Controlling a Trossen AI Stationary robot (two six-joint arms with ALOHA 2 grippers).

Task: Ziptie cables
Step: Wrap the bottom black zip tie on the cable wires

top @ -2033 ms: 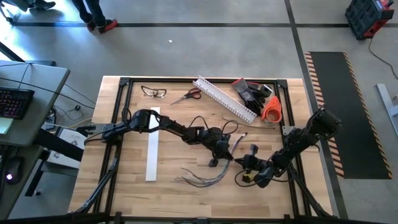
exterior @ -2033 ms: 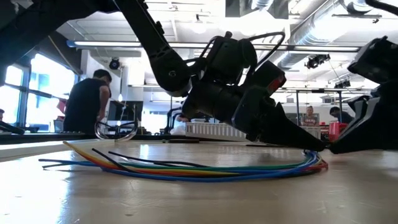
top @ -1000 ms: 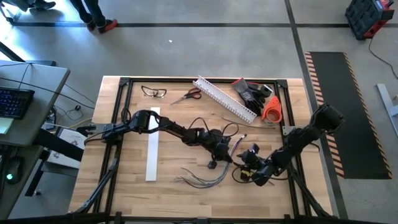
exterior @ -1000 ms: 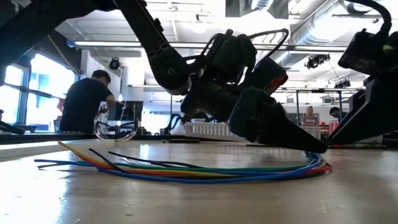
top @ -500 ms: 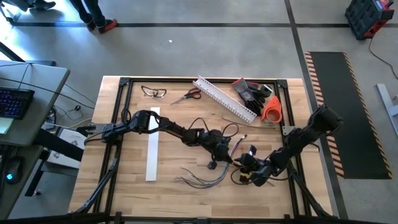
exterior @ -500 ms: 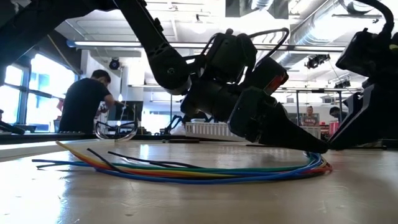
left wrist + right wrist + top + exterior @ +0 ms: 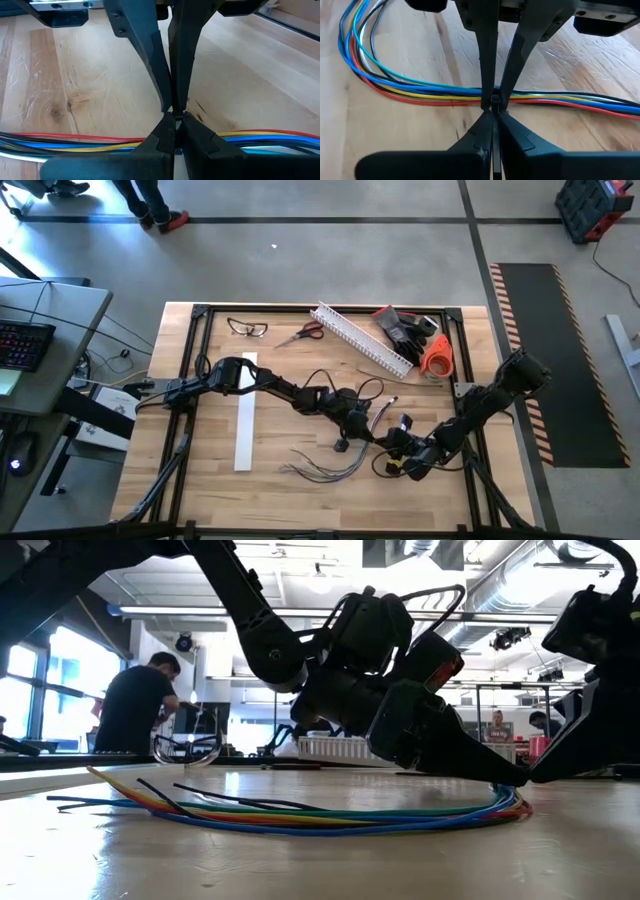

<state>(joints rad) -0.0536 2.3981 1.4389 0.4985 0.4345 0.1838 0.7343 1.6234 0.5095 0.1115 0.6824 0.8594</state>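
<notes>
The cables (image 7: 325, 468) are lying in a loose multicoloured bundle on the bare wood near the front-centre of the desk (image 7: 200, 480). Their free ends are fanning toward the left side, and the gathered end is curving up toward the spot where both arms are meeting. In the low view the strands are running flat and side by side, not yet cinched. The left tool (image 7: 175, 117) is reaching in from the left w/ its fingers pressed together, and the right tool (image 7: 492, 112) is coming from the right, also closed. The two sets of tips are touching nose to nose directly over the bundle. Something small & dark is sitting at that meeting point. It may be a ziptie, but neither wrist view makes clear what, if anything, either tool is pinching. Judging from this, the step in hand is a handover or threading of a tie at the bundle. Doing it well probably means keeping both tips aligned on one line and moving one arm only while the other is acting as an anchor. It also means lifting gently, so the limp wires aren't dragged apart or left outside the loop. A slip here could flick a stiff strip away or splay the strands. Farther back on the desk are the white slotted channel (image 7: 362, 340), scissors (image 7: 300, 333) and safety glasses (image 7: 246, 328), all well apart from the work.
</notes>
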